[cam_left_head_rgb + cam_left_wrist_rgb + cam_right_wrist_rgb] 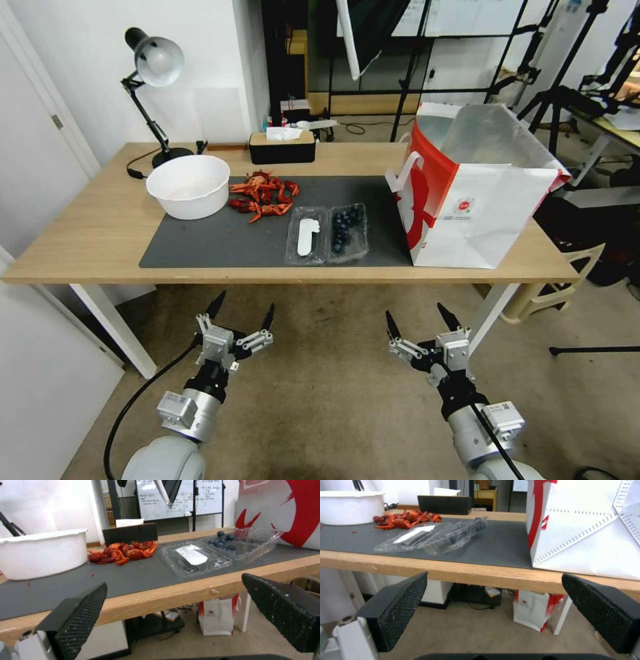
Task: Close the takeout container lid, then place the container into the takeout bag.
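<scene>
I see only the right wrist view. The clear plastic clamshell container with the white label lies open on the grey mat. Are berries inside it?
Observer: Yes, the clear plastic takeout container holds dark blueberries in the half nearer the large white and red takeout bag.
Operator: Is the bag open on top?
Observer: Yes, the head view shows its silver lining.
Operator: Where is the left gripper?
Observer: The left gripper hangs open below the table edge, like the right gripper.
</scene>
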Controlling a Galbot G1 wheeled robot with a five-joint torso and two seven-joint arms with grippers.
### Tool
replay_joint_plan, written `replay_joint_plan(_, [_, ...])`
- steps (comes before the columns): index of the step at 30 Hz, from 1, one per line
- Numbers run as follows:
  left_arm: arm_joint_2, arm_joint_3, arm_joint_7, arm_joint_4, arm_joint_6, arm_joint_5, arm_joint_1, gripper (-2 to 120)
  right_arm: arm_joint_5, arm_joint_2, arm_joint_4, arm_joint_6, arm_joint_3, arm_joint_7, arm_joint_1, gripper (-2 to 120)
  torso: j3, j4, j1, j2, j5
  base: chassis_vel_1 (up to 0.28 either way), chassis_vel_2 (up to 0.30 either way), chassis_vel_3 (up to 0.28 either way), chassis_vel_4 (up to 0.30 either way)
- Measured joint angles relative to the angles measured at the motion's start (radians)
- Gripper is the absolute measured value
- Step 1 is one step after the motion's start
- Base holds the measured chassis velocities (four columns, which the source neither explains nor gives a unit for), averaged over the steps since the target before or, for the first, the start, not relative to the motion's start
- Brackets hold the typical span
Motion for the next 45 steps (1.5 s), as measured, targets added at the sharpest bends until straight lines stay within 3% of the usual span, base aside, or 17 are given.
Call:
replay_joint_plan(8, [0.0,0.011,-0.011,0.005,-0.002,0.012,-0.014,100,0.01,-0.003,0.011,-0.005,0.003,-0.001,0.002,100,0.0,0.0001,0.0,0.0,0.0,0.0,0.0,0.0,0.0])
replay_joint_plan(10, [0.006,0.023,-0.021,0.001,0.021,-0.022,-0.026,100,0.01,-0.003,0.014,-0.006,0.003,-0.001,0.001,100,0.0,0.0001,0.0,0.0,0.0,0.0,0.0,0.0,0.0])
replay_joint_plan(12, [0.016,0.076,-0.095,-0.01,0.115,-0.125,-0.075,100,0.012,-0.002,0.018,-0.004,0.002,0.008,-0.001,100,0.0,0.0,0.0,0.0,-0.0001,0.0,0.0,0.0,0.0])
replay_joint_plan(14, [0.017,0.082,-0.099,-0.01,0.131,-0.141,-0.085,100,0.013,-0.001,0.019,-0.003,0.002,0.011,-0.002,100,0.0,-0.0002,0.0,0.0,-0.0001,0.0,0.0,0.0,0.0])
replay_joint_plan(16, [0.024,0.117,-0.127,-0.018,0.206,-0.256,-0.136,100,0.016,0.001,0.022,-0.004,-0.001,0.019,-0.004,100,0.0,-0.0001,0.0,0.0,-0.0002,0.0,0.0,0.0,0.0])
replay_joint_plan(18, [0.025,0.121,-0.135,-0.022,0.218,-0.276,-0.143,100,0.017,0.001,0.022,-0.004,-0.002,0.019,-0.003,100,0.0,-0.0002,0.0,0.0,-0.0003,0.0,0.0,0.0,0.0])
replay_joint_plan(19, [0.024,0.137,-0.183,-0.045,0.287,-0.396,-0.174,100,0.019,-0.006,0.018,-0.01,-0.01,0.021,0.004,100,0.0,0.0,0.0,0.0,-0.0001,0.0,0.0,0.0,0.0])
replay_joint_plan(21, [0.023,0.141,-0.202,-0.056,0.314,-0.45,-0.186,100,0.02,-0.01,0.015,-0.012,-0.014,0.021,0.008,100,0.0,0.0,0.0,0.0,0.0,0.0,0.0,0.0,0.0])
replay_joint_plan(23, [0.018,0.15,-0.264,-0.081,0.384,-0.602,-0.232,100,0.02,-0.019,0.006,-0.018,-0.028,0.022,0.014,100,0.0,0.0001,0.0,0.0,0.0001,0.0,0.0,0.0,0.0])
replay_joint_plan(24, [0.018,0.15,-0.264,-0.081,0.384,-0.602,-0.232,100,0.02,-0.019,0.006,-0.018,-0.028,0.022,0.014,100,0.0,0.0001,0.0,0.0,0.0001,0.0,0.0,0.0,0.0])
replay_joint_plan(27, [0.008,0.17,-0.385,-0.104,0.445,-0.823,-0.28,100,0.02,-0.024,0.004,-0.02,-0.038,0.022,0.015,100,0.0,0.0,0.0,0.0,0.0,0.0,0.0,0.0,0.0])
replay_joint_plan(29, [0.006,0.172,-0.403,-0.107,0.449,-0.853,-0.285,100,0.02,-0.025,0.004,-0.021,-0.038,0.022,0.017,100,0.0,0.0,0.0,0.0,0.0001,0.0,0.0,0.0,0.0])
replay_joint_plan(30, [-0.004,0.182,-0.457,-0.116,0.461,-0.961,-0.298,100,0.021,-0.029,0.003,-0.024,-0.04,0.022,0.02,100,0.0,0.0001,0.0,0.0,0.0,0.0,0.0,0.0,0.0])
replay_joint_plan(32, [-0.008,0.187,-0.473,-0.117,0.461,-0.995,-0.304,100,0.021,-0.03,0.002,-0.024,-0.041,0.022,0.022,100,0.0,0.0,0.0,0.0,0.0,0.0,0.0,0.0,0.0])
replay_joint_plan(35, [-0.028,0.228,-0.552,-0.103,0.44,-1.123,-0.337,100,0.021,-0.032,-0.002,-0.026,-0.044,0.021,0.025,100,0.0,0.0001,0.0,0.0,0.0,0.0,0.0,0.0,0.0])
replay_joint_plan(45, [-0.08,0.326,-0.593,-0.016,0.37,-1.2,-0.427,100,0.017,-0.023,0.003,-0.025,-0.037,0.021,0.018,100,0.0,0.0,0.0,0.0,0.0,0.0,0.0,0.0,0.0])
